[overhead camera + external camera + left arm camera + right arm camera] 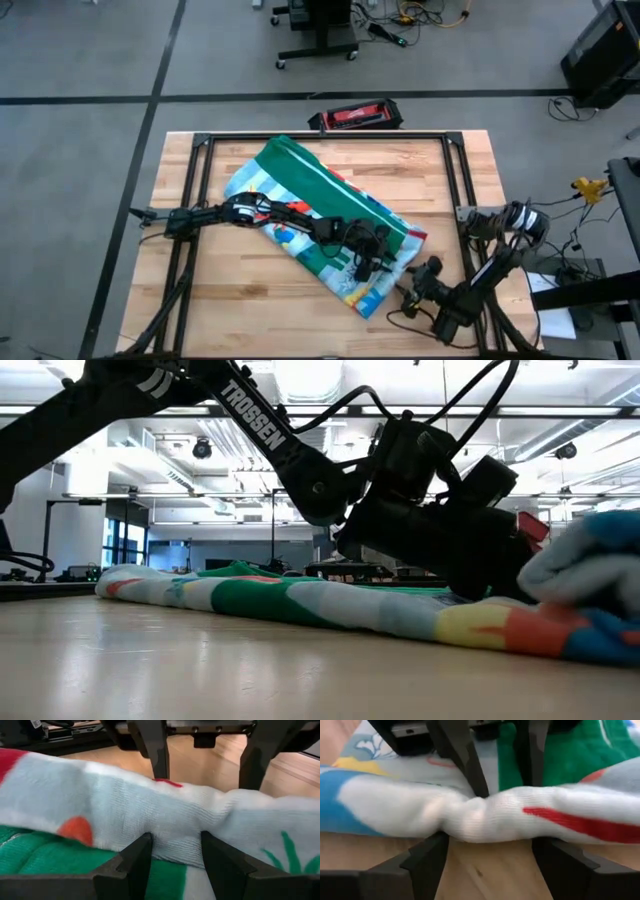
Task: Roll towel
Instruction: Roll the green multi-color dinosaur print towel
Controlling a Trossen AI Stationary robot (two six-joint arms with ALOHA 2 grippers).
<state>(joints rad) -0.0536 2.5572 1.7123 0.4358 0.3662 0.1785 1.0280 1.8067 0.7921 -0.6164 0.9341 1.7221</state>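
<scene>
The towel [300, 185] lies spread slantwise on the wooden table, from the far left to the near right, with its green border and dinosaur print up. Its near right end is bunched into a thick white fold [485, 815], which also shows in the low view [585, 565]. My left gripper [383, 266] reaches across the towel from the table's left and is part open on this fold [176, 835]. My right gripper [412, 282] faces it from the near right. It is open, with its fingertips [432, 851] at the fold's edge. My left gripper's two fingers stand apart on the thick white fold [176, 840] at the towel's near right end. The cloth is bunched and dented in between them, in several layers. The fingers come slanting down from the table's left, across the fold. The rest of the towel lies on the table. My right gripper stands open against the same fold from the near right side, and its two fingertips [555, 852] meet the fold's edge [470, 832] wide apart. It has no pinch on the cloth. The fold lies across the fingers, over bare wood.
A black metal frame [200, 140] runs around the tabletop. A red and black box [355, 117] lies at the far edge. Bare wood [250, 310] shows at the near left, and cables and stands are on the floor beyond the table.
</scene>
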